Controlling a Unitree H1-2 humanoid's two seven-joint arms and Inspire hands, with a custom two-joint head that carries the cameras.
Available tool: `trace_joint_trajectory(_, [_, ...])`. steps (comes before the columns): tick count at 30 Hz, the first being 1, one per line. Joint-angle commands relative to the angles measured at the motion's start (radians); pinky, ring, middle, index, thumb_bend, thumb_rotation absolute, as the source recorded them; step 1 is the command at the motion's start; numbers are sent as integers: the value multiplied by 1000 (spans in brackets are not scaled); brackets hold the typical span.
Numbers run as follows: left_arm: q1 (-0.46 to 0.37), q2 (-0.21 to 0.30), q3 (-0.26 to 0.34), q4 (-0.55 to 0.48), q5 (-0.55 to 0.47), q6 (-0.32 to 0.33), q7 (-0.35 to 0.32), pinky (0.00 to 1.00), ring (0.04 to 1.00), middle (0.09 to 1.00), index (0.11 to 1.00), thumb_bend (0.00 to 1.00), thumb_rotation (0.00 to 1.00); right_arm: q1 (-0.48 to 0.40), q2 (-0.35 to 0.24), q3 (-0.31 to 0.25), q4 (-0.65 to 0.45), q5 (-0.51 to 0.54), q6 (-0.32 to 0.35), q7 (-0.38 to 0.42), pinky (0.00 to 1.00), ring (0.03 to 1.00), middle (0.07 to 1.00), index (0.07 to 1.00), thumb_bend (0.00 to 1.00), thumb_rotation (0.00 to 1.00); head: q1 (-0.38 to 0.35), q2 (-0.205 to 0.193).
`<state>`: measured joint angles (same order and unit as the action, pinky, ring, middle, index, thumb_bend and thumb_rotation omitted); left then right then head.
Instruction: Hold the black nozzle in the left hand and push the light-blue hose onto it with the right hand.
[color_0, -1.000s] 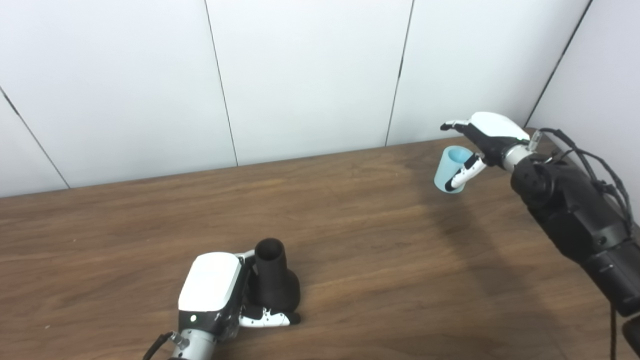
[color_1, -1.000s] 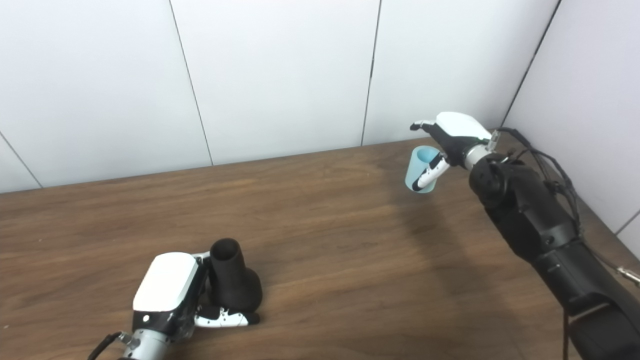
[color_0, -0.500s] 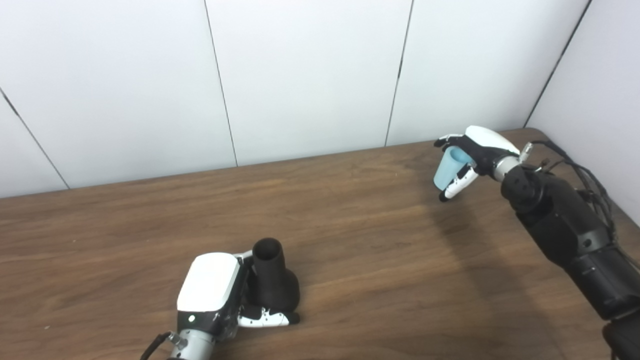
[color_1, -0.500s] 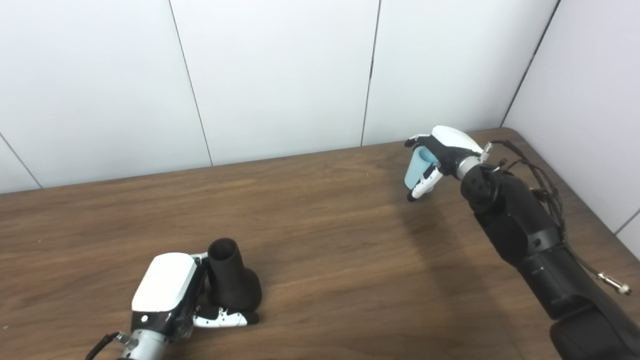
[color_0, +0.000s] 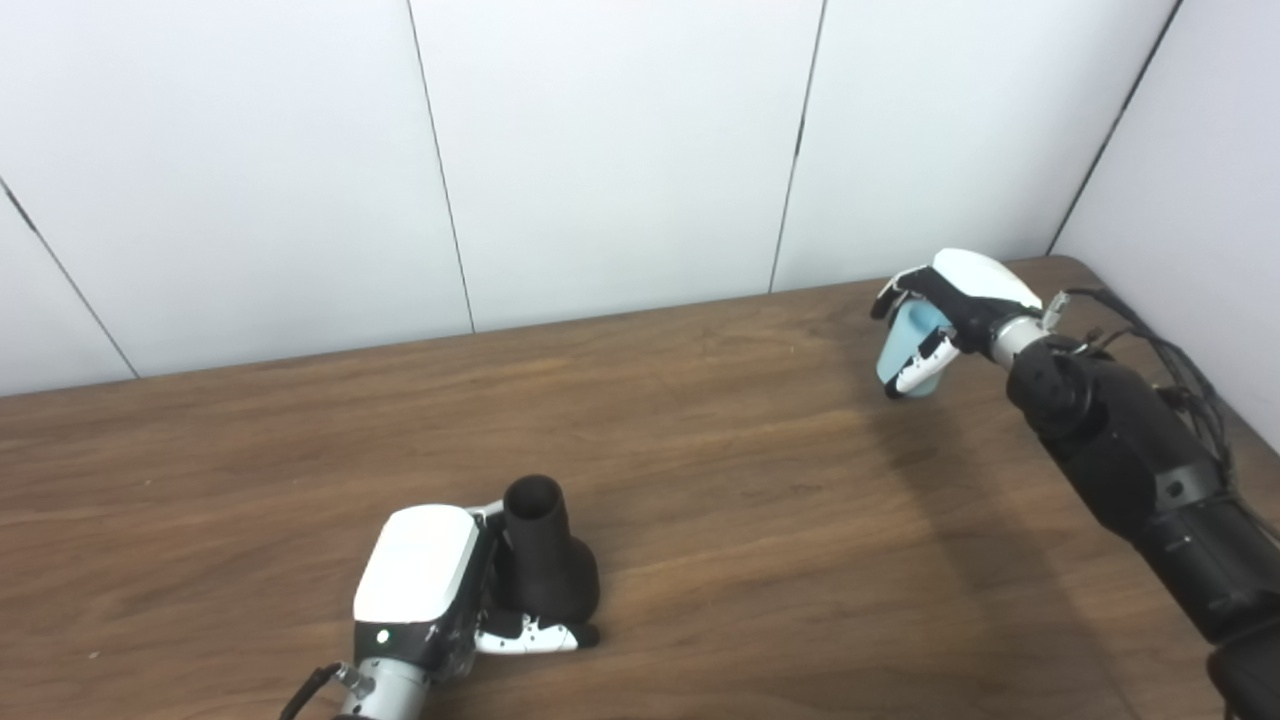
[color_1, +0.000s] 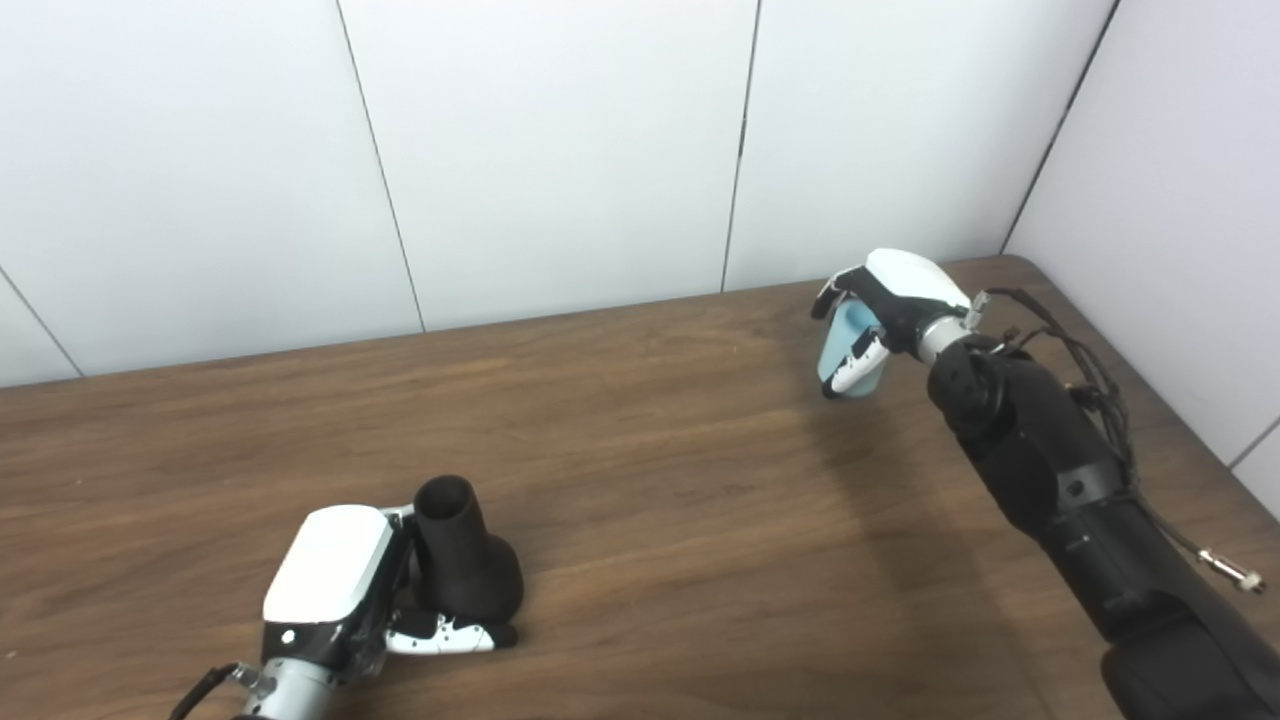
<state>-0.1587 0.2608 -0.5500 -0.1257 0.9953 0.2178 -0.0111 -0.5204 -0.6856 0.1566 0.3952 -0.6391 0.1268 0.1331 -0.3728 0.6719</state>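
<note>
Fingers of the right hand (color_0: 955, 300) are curling over the top of the light-blue hose (color_0: 903, 352), where half a second ago they were reaching out past its rim; the thumb is pressing the hose's near side, so the hand is holding the short tube closed inside its grasp. The hose is hanging just below the palm, its lower end close over the wooden table (color_0: 760, 500); contact with the wood cannot be told. Far across the table, the left hand (color_1: 325, 580) is staying as before, wrapping the black nozzle (color_1: 460, 560), which is standing upright on its wide base at the hand's inner side, open mouth up. Hose and nozzle are sitting well apart.
</note>
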Motion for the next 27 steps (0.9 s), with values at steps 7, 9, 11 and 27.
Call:
trace_joint_trajectory(7, [95, 21, -43, 92, -57, 13, -173, 424, 417, 468, 496, 504, 0, -38, -46, -17, 9, -63, -81, -155, 451, 417, 529, 481, 516, 0, -2, 4])
trace_joint_trajectory(9, [96, 20, -44, 92, -54, 14, -171, 415, 417, 466, 502, 504, 0, -34, -46, -19, -4, -63, -72, -150, 454, 420, 535, 477, 516, 0, 0, 5])
trace_joint_trajectory(11, [95, 21, -45, 92, -51, 10, -166, 405, 414, 461, 504, 503, 0, -31, -46, -21, -14, -61, -68, -144, 468, 428, 541, 469, 515, 0, -2, 5])
trace_joint_trajectory(27, [98, 18, -51, 93, -55, 9, -164, 462, 444, 513, 477, 501, 0, 36, -38, -59, -233, -69, -105, -165, 435, 414, 529, 484, 516, 0, 30, 6])
